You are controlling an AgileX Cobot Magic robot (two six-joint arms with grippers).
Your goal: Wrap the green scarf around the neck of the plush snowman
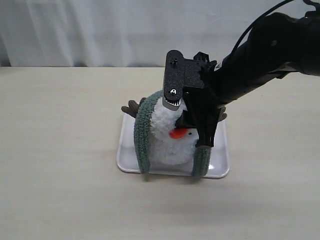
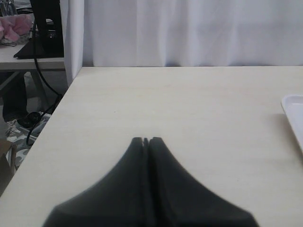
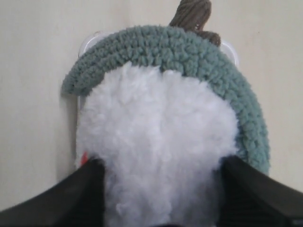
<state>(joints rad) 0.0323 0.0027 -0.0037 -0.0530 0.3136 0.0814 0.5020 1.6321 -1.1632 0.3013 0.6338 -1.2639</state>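
The plush snowman point(image 1: 167, 147) lies in the white tray point(image 1: 125, 162), orange nose point(image 1: 178, 133) toward the front. The green scarf point(image 1: 141, 135) arches over it behind the head, both ends hanging at the tray's front edge. My right gripper point(image 1: 187, 122) reaches down from the right, its fingers pressed into the white fluff on either side of the head. The right wrist view shows the snowman point(image 3: 156, 137) filling my right gripper point(image 3: 158, 165), with the scarf point(image 3: 189, 52) curved beyond it. My left gripper point(image 2: 147, 140) is shut and empty over bare table, outside the exterior view.
A brown twig arm point(image 1: 131, 107) sticks out at the tray's back left. In the left wrist view the tray's corner point(image 2: 293, 111) shows at the right edge. The table's side edge point(image 2: 61, 101) drops off toward cables and another desk. A white curtain backs the table.
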